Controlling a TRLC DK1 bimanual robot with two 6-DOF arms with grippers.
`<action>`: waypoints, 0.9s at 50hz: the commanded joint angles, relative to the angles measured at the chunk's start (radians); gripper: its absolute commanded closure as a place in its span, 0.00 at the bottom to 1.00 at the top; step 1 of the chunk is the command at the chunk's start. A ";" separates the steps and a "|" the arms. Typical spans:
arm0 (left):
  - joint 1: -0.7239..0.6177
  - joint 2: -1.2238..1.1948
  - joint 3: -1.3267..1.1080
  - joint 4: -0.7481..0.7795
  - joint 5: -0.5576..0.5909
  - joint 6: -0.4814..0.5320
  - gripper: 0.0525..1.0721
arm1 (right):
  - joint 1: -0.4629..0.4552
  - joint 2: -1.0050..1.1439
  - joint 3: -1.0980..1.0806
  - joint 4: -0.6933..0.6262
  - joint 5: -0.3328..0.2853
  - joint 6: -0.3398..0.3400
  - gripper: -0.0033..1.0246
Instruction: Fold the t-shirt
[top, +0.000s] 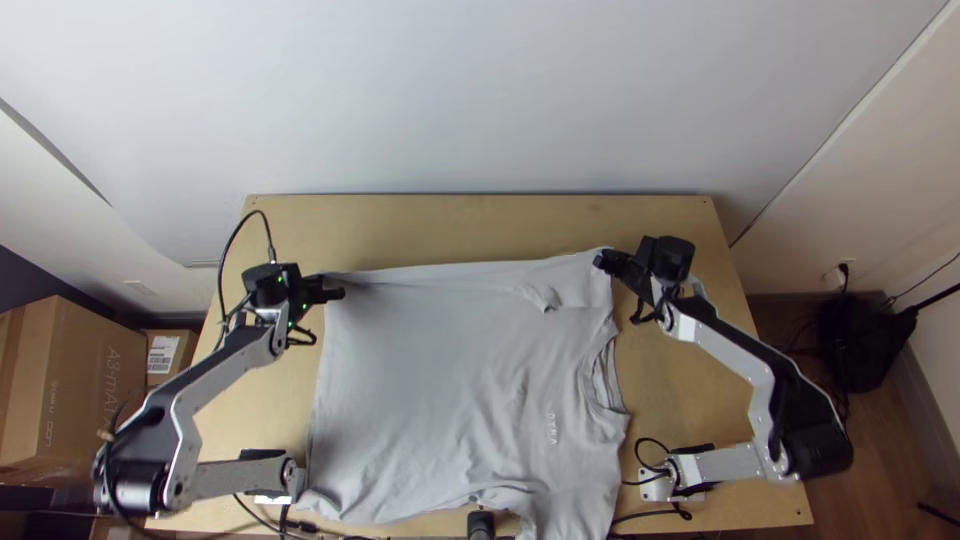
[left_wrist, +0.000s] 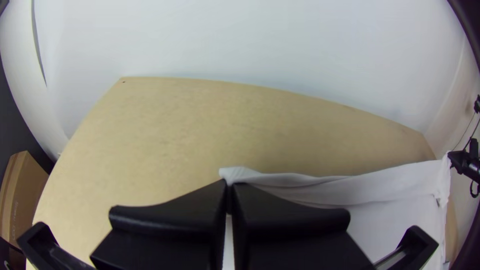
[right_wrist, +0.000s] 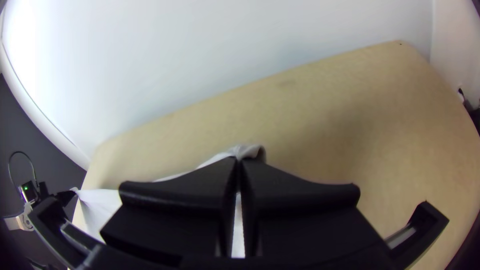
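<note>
Left gripper — clamped on t-shirt corner | right gripper — clamped on another corner

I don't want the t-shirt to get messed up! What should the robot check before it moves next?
1. Left gripper shut on shirt: ok, at the far hem corner.
2. Right gripper shut on shirt: ok, at the far shoulder.
3. Far edge nearly straight between grippers: ok.
4. Shirt smooth: not ok, wrinkles towards the near side.
5. Grips tight enough: cannot tell.
</note>
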 joint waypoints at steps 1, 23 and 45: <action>0.013 0.117 0.109 0.033 0.002 -0.016 0.98 | -0.028 0.106 0.099 0.030 0.005 0.014 0.97; 0.019 0.525 0.589 -0.055 0.014 -0.036 0.98 | -0.083 0.416 0.426 0.010 0.005 0.010 0.97; 0.004 0.728 1.023 -0.429 0.014 -0.138 0.98 | -0.098 0.557 0.725 -0.225 0.005 0.034 0.97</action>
